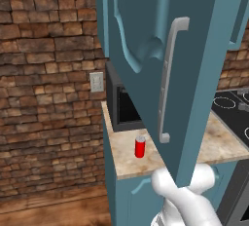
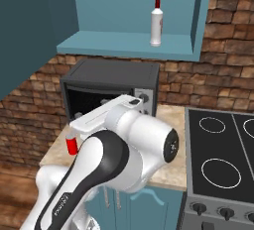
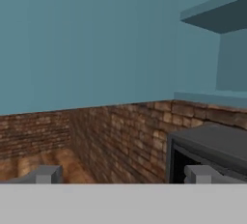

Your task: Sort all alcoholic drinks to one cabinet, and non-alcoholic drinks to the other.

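Note:
The alcoholic drink, a slim pale bottle with a red cap, stands upright on the lower shelf of the open upper cabinet. A non-alcoholic drink, a small red can, stands on the counter in front of the microwave; in the right base view the can is partly hidden behind my arm. My gripper is open, with nothing between its fingertips. It is raised and faces the teal cabinet door, with the brick wall below.
The cabinet door with its grey handle hangs open over the counter. A black microwave stands closed at the counter's back. A stove lies to the right. Brick wall lies to the left.

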